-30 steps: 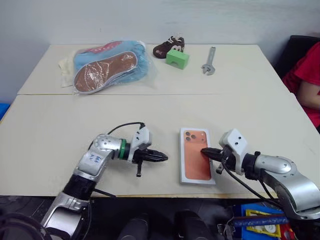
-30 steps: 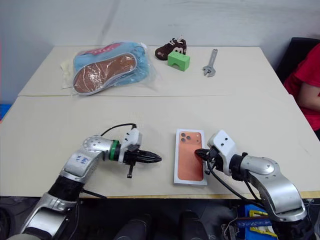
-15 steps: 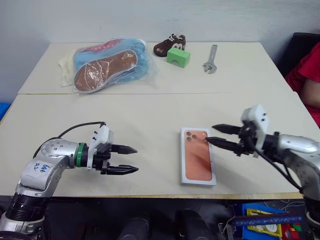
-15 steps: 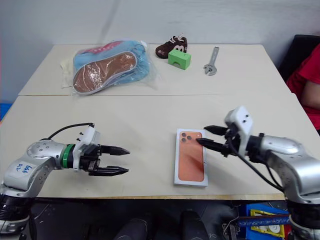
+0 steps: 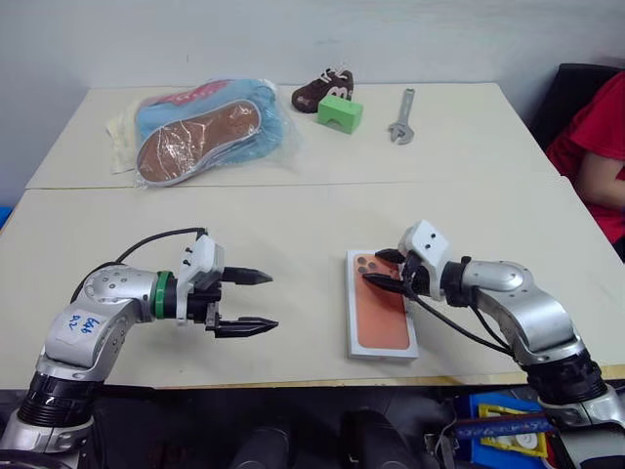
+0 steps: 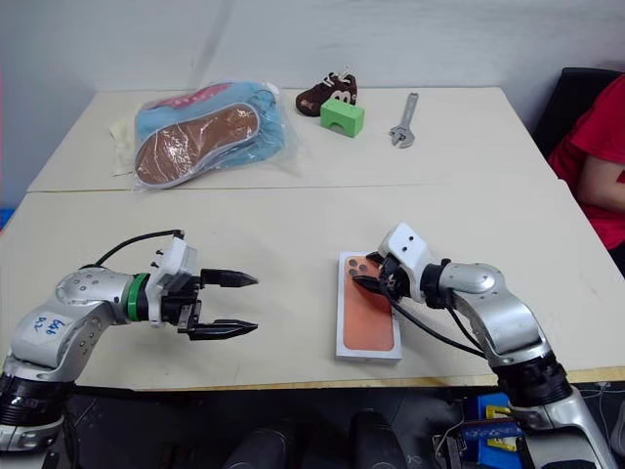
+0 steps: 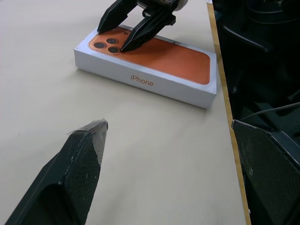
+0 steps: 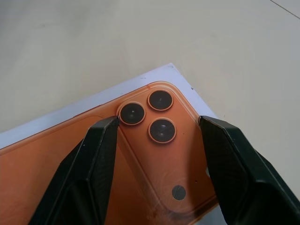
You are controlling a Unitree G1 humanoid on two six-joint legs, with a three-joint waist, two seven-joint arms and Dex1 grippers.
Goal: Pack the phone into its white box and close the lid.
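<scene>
Bright, even indoor light, soft shadows

The table (image 5: 293,225) is evenly lit without glare; a faint shadow lies under the left gripper (image 5: 256,301); in its wrist view the near fingers (image 7: 75,173) blur while the lid (image 7: 159,56) beyond them stays sharp

The left two-fingered black gripper (image 5: 256,302) has drawn leftward and spread wide, while the right black gripper (image 5: 381,270) opened over the orange-printed white box lid's (image 5: 382,322) far end.

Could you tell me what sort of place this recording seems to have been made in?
Probably a lab or test room set up for trials: two plain tables pushed together against a bare wall, bearing unrelated items such as a bagged pair of insoles, a wrench, a green block and a closed phone box.
</scene>
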